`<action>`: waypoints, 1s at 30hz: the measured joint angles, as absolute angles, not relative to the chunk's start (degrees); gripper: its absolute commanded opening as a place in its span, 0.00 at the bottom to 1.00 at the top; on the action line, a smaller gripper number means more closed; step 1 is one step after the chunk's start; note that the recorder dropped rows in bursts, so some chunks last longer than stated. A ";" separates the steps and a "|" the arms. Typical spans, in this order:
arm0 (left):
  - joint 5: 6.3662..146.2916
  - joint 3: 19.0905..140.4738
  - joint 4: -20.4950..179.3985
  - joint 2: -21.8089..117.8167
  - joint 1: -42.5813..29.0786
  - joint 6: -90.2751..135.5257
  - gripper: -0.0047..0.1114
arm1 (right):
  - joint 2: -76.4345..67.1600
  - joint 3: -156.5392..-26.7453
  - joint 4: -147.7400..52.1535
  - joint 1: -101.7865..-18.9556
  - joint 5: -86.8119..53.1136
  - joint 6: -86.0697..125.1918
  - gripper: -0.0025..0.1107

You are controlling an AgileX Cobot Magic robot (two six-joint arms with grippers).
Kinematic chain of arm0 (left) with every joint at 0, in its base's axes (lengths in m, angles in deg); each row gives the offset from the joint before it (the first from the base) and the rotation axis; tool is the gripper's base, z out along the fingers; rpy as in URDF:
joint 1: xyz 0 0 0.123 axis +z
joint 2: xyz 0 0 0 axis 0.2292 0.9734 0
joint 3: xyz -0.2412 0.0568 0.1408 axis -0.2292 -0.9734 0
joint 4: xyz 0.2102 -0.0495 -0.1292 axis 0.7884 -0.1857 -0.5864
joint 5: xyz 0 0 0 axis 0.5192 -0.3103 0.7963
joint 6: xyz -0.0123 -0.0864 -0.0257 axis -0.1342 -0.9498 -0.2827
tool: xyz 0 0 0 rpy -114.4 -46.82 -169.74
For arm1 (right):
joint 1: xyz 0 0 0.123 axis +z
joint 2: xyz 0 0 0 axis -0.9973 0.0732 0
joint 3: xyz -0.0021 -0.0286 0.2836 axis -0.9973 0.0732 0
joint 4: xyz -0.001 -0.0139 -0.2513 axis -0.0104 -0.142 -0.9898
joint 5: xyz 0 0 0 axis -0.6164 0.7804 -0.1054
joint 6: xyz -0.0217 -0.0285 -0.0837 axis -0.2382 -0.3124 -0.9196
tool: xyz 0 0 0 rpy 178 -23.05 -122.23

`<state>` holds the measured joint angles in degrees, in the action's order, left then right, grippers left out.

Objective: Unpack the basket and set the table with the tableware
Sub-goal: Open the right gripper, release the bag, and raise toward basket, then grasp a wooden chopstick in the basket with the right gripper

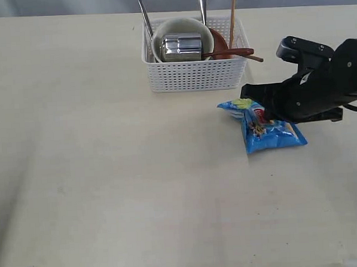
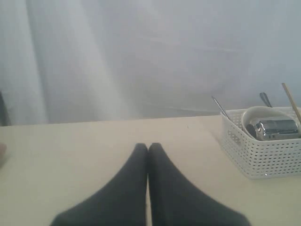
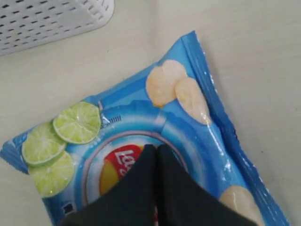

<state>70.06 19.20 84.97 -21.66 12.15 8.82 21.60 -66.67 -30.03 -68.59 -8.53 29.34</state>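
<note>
The basket stands full on the table, with the cup lying in the bowl, the chopsticks upright, and the wooden spoon poking its handle over the wall nearest the right gripper. That gripper, fingers pressed together on nothing, hovers over the chip bag; the basket is near it, just past the bag. The left gripper, likewise closed and empty, has the basket well ahead, toward the other arm's side. The right arm looks nearer.

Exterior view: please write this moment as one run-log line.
white perforated plastic basket: full of tableware | blue chip bag: on beige table | right pincer: shut, above bag | left pincer: shut, away from basket
</note>
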 measured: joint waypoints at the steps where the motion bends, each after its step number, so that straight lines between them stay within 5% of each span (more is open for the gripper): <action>1: 70.06 19.20 84.97 -21.66 12.15 8.82 0.04 | 21.60 -66.39 -29.92 -68.59 -8.65 29.34 0.02; 25: 70.06 19.20 84.97 -21.66 12.15 8.82 0.04 | 20.04 -65.51 -29.79 -71.35 -16.85 28.40 0.03; 27: 70.06 19.20 84.97 -21.66 12.15 8.82 0.04 | 17.83 -65.51 -30.46 -71.82 -14.71 26.14 0.10; 30: 70.06 19.20 84.97 -21.66 12.15 8.82 0.04 | 13.89 -65.51 -30.71 -71.93 -11.11 22.84 0.34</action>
<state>70.06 19.20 84.97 -21.66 12.15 8.82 13.89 -65.51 -30.71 -71.93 -11.11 22.84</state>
